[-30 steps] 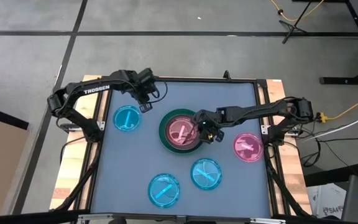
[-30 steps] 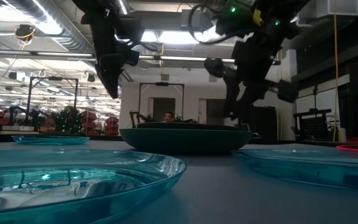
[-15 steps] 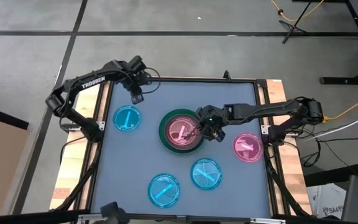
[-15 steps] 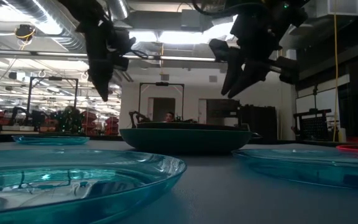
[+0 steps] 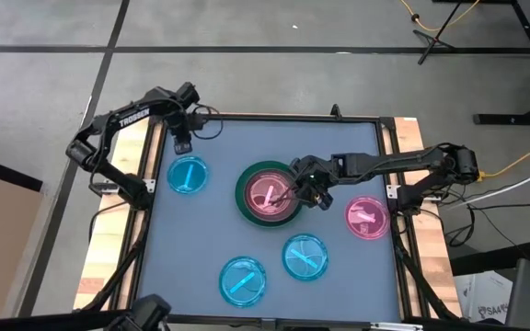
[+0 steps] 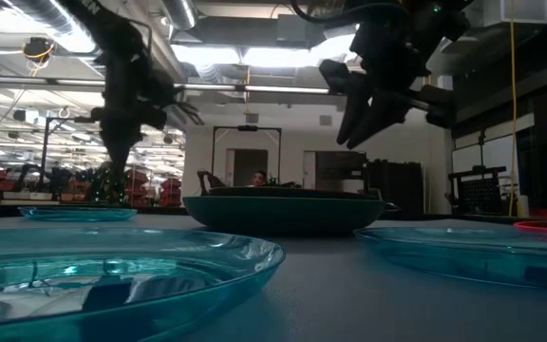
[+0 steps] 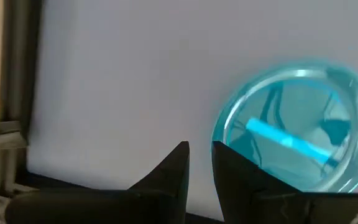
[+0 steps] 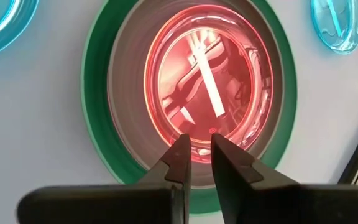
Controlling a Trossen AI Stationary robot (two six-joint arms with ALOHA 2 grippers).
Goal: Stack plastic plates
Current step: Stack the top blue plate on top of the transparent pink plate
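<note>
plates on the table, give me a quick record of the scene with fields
stack: green plate at table centre, grey plate in it, translucent pink plate on top
loose cyan plates: three, one at left, two at the front
loose pink plate: one at right
left tool: raised near the back-left corner, behind the left cyan plate, fingers nearly shut, empty
right tool: above the stack's right rim, fingers nearly shut, empty
</note>
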